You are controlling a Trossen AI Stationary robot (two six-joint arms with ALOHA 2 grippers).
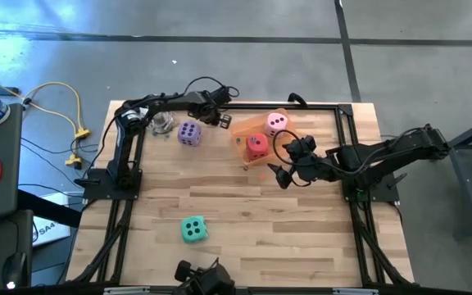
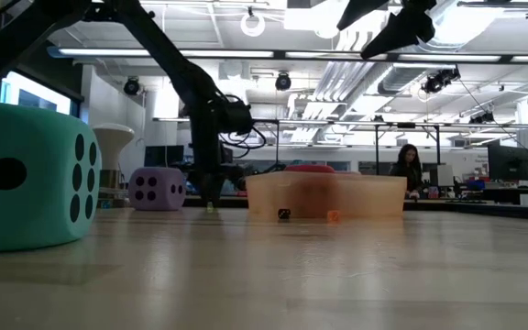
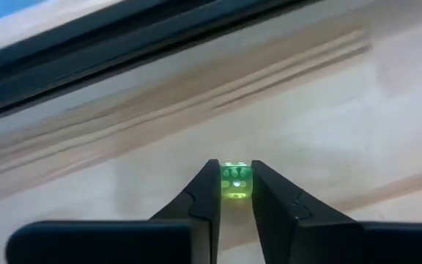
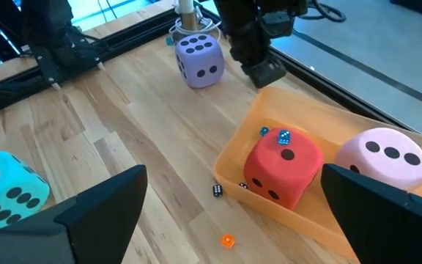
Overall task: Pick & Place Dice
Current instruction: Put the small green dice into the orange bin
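A tiny translucent green die (image 3: 235,181) sits between the fingertips of my left gripper (image 3: 235,172), which is shut on it near the table's far edge, left of the orange tray (image 1: 240,129). The red die (image 1: 256,146) and pink die (image 1: 277,123) rest in the tray. The purple die (image 1: 189,133) stands on the table left of the tray, and the green-teal die (image 1: 193,229) stands near the front. My right gripper (image 1: 279,168) hangs open above the table, just in front of the tray. My left gripper pinches the tiny green die by two opposite sides (image 3: 226,183) between its fingertips (image 3: 209,180). The fingers slant steeply down from above. The die sits at the very ends of the fingers, at the level of the tabletop; whether it is lifted I cannot tell.
A clear cup (image 1: 162,123) stands at the far left by the left arm. Tiny dice lie about: a black one (image 4: 217,191) and an orange one (image 4: 228,240) on the table before the tray, and blue ones (image 4: 284,137) inside it. Black frame rails border the table.
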